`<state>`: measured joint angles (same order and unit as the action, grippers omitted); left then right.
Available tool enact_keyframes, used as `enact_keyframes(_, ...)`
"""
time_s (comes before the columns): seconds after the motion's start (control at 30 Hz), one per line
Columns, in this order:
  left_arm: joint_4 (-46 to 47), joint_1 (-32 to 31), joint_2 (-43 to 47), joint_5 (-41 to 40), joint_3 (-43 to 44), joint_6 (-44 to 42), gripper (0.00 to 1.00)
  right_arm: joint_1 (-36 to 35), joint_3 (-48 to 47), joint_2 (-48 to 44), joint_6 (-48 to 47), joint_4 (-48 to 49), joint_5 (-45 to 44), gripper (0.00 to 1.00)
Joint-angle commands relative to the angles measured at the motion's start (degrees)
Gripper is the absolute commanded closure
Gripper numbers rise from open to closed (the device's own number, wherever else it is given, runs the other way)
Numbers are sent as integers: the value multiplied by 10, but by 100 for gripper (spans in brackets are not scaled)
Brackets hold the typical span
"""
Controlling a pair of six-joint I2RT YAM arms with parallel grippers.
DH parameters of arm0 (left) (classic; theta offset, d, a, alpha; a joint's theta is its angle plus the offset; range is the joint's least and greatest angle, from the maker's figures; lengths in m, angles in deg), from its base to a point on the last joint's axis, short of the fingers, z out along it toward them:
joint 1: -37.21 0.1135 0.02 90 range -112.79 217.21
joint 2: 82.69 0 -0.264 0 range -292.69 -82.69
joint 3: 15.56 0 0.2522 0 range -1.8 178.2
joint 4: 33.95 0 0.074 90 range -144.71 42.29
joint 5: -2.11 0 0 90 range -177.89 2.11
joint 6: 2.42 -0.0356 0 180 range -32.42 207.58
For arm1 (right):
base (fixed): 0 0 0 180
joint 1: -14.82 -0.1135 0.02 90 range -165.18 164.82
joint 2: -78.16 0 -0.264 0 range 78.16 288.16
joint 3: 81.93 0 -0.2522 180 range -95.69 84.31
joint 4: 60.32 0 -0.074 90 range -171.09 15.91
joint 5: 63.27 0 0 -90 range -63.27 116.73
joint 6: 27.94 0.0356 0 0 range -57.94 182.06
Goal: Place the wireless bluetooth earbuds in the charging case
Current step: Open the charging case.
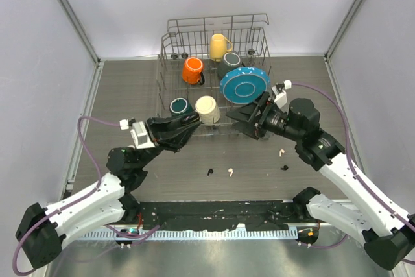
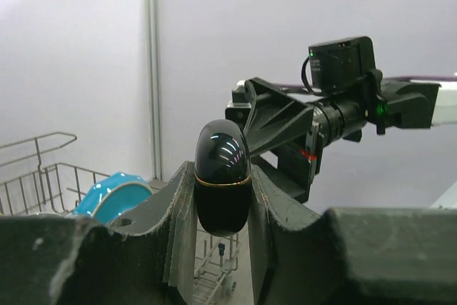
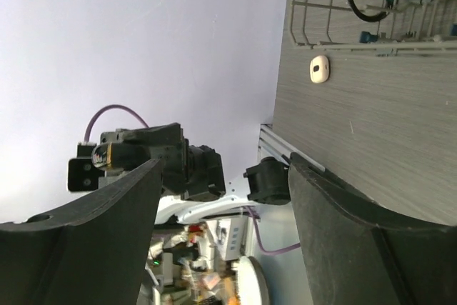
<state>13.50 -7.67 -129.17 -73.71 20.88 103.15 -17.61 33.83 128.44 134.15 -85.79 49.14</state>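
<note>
The four earbuds lie on the worktop toward its near edge: a black earbud (image 1: 209, 172) near a white earbud (image 1: 229, 173) at mid-width, and a second white earbud (image 1: 281, 152) and second black earbud (image 1: 284, 167) farther right. My left end effector (image 1: 192, 123) grips the black charging case (image 2: 222, 176) above the worktop. My right end effector (image 1: 241, 120) faces it, jaws wide and holding nothing. The dish rack (image 1: 167, 47) stands behind them.

**Operator:** Which colours should I key?

**Legend:** You read them thus: charging case (image 2: 222, 176), glossy black with a thin gold band; black earbuds (image 1: 209, 172); white earbuds (image 1: 229, 173); surface (image 1: 130, 95), grey wood grain; plate (image 1: 244, 84), teal-blue; orange mug (image 1: 192, 69); yellow mug (image 1: 218, 46).
</note>
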Motion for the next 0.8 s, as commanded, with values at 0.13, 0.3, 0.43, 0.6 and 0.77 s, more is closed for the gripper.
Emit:
enact_keyframes(0.13,26,-2,24,34,-77,4,100,0,-113,-34,-241,-145,-9,29)
enact_keyframes(0.3,50,-2,-9,33,-78,36,100,-4,-191,0,-375,-285,-70,42)
enact_keyframes(0.43,93,-2,-62,55,-70,63,100,-14,-184,18,-425,-279,-69,47)
enact_keyframes(0.6,138,-2,-111,68,-62,96,100,-44,-207,46,-474,-263,-69,48)
enact_keyframes(0.77,174,-2,-166,98,-43,127,100,-103,-224,80,-512,-266,-118,46)
